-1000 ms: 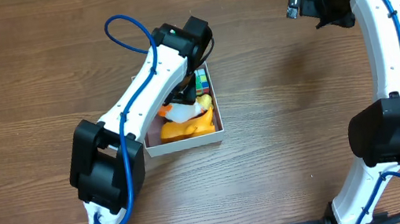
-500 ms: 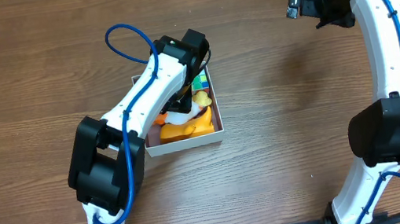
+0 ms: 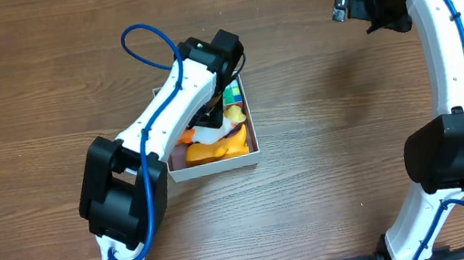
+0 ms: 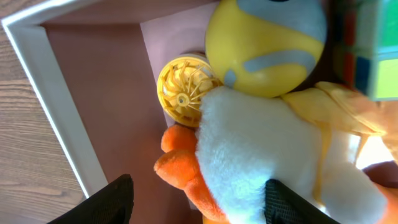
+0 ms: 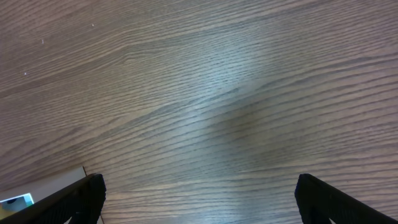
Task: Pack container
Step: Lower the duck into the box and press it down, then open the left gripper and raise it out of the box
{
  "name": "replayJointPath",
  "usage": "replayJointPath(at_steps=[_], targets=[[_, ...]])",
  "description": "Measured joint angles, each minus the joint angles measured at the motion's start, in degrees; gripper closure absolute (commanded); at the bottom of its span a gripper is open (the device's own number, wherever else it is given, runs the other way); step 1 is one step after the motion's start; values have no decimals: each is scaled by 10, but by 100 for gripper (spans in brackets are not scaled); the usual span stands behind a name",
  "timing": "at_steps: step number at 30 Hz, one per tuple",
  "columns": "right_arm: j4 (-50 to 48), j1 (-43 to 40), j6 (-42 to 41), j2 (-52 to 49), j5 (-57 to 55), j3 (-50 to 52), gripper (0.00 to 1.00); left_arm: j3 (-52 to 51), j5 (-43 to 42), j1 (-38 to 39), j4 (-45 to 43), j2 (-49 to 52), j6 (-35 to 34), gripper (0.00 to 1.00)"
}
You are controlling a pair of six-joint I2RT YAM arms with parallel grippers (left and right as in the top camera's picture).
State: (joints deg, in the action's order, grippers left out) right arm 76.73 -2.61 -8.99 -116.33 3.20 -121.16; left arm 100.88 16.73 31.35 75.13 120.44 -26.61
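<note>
Container [image 4: 37,68] around left hand [image 4: 202,199], half-wide, white plush toy [image 4: 261,143] mostly under its right finger, yellow ball [image 4: 267,43] ahead; right hand [image 5: 199,193] spread wide over counter [image 5: 199,93].

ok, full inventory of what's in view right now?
table: 1, brown wood, under everything
container: 1, white walls, pinkish inside, left of centre
plush toy: 1, white and orange, in the container
ball-shaped toy: 1, yellow with grey marks, in the container, against the plush
ribbed disc: 1, yellow, on the container floor beside the ball
cube: 1, multi-coloured, far right corner of the container
cables: 2, blue, one along each arm
arms: 2, white and black
left hand: 1, black, open, one finger over the plush, the other beside it
right hand: 1, black, open, over bare table at far right
</note>
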Motion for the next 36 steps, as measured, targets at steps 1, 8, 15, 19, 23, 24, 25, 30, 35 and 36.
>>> replayJointPath(at_steps=[1, 8, 15, 19, 23, 24, 25, 30, 35, 36], targets=[[0, 0, 0, 0, 0, 0, 0, 8, -1, 0, 5, 0, 0, 33], [0, 0, 0, 0, 0, 0, 0, 36, -7, 0, 14, 0, 0, 33], [0, 0, 0, 0, 0, 0, 0, 36, -7, 0, 15, 0, 1, 31], [0, 0, 0, 0, 0, 0, 0, 44, -7, 0, 16, 0, 1, 30], [0, 0, 0, 0, 0, 0, 0, 85, -9, 0, 18, 0, 2, 26], [0, 0, 0, 0, 0, 0, 0, 99, -9, 0, 22, 0, 2, 24], [0, 0, 0, 0, 0, 0, 0, 115, -8, 0, 27, 0, 2, 22], [0, 0, 0, 0, 0, 0, 0, 228, 5, -9, 63, 1, 4, 0], [0, 0, 0, 0, 0, 0, 0, 340, 11, -78, 119, 1, 5, 0], [0, 0, 0, 0, 0, 0, 0, 377, 13, -114, 169, 3, 5, 0]])
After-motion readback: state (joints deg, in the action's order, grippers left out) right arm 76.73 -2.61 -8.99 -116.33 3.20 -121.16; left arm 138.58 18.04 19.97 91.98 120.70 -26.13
